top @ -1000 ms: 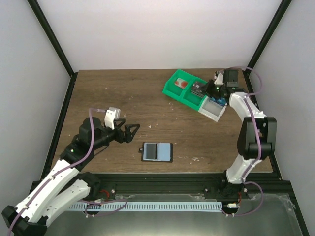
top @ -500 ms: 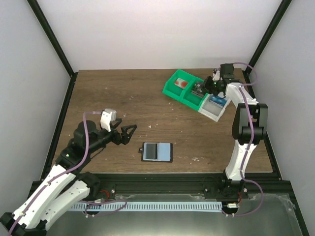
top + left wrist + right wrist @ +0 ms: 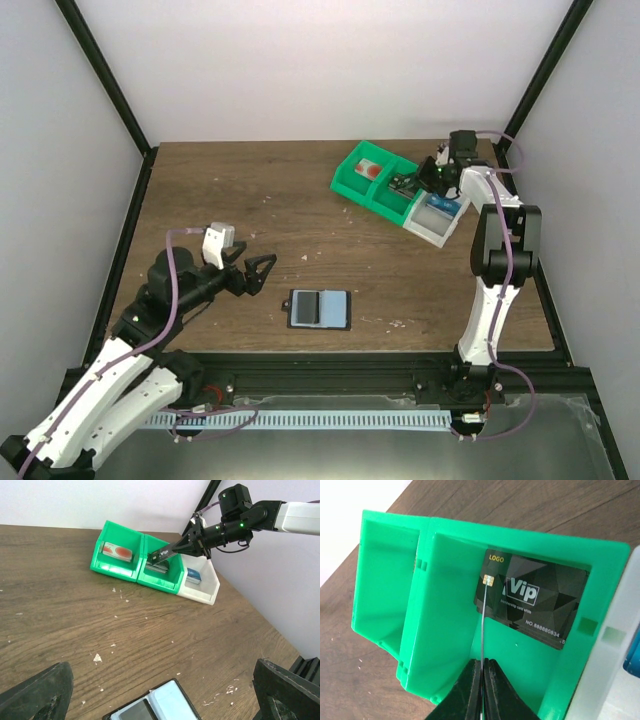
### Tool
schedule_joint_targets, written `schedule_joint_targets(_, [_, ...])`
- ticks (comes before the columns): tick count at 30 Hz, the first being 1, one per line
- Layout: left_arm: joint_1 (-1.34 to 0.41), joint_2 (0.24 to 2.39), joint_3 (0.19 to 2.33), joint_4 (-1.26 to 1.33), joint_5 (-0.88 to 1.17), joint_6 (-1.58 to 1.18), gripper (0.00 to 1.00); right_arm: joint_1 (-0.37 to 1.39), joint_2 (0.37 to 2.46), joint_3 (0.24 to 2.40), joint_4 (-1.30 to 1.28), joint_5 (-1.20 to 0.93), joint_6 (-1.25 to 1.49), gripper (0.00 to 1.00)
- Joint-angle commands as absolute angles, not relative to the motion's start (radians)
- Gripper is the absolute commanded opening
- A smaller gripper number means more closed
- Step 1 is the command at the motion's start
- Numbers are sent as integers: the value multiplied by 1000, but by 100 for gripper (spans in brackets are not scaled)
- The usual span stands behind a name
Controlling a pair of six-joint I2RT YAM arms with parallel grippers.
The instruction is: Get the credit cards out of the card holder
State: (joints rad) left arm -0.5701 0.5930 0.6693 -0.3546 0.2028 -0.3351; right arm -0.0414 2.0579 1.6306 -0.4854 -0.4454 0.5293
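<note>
The card holder (image 3: 319,308) lies open on the table, black-edged with pale blue-grey panels; its far edge shows in the left wrist view (image 3: 160,705). My left gripper (image 3: 266,266) is open and empty, just left of and beyond the holder, its fingers (image 3: 37,692) wide apart. My right gripper (image 3: 424,178) is shut on a black VIP credit card (image 3: 165,554), held over the middle green bin compartment (image 3: 393,197). In the right wrist view the held card (image 3: 482,625) is edge-on between the shut jaws. More black VIP cards (image 3: 535,597) lie in that compartment.
The green-and-white bin row stands at the back right. Its left green compartment (image 3: 352,177) holds a red-and-white card (image 3: 117,551). The white compartment (image 3: 432,232) holds a blue card (image 3: 194,576). Black frame posts rise at the table's corners.
My right arm has folded more upright and kept the card over the middle green compartment. My left arm has drawn back slightly toward the near left, still open.
</note>
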Motion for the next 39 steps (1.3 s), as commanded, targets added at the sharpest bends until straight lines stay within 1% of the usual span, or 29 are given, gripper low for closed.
schedule_joint_targets(1, [-569, 579, 660, -355, 199, -320, 100, -55, 2095, 1685, -475, -475, 550, 5])
schedule_joint_targets(4, [-569, 575, 657, -353, 199, -319, 100, -57, 2109, 1698, -474, -471, 557, 4])
schedule_joint_targets(6, [-569, 574, 656, -353, 201, -320, 100, -58, 2111, 1697, -462, -463, 561, 0])
schedule_joint_targets(19, [-569, 559, 654, -354, 194, -319, 100, -81, 2087, 1676, -391, -479, 623, 0])
schedule_joint_targets(27, [-569, 564, 652, -353, 195, -319, 100, -83, 2121, 1675, -348, -521, 659, 0])
schedule_joint_targets(35, [-569, 563, 650, -351, 192, -320, 100, -83, 2153, 1671, -318, -514, 703, 1])
schedule_joint_targets(39, [-569, 563, 649, -349, 190, -318, 100, -83, 2169, 1662, -305, -503, 716, 4])
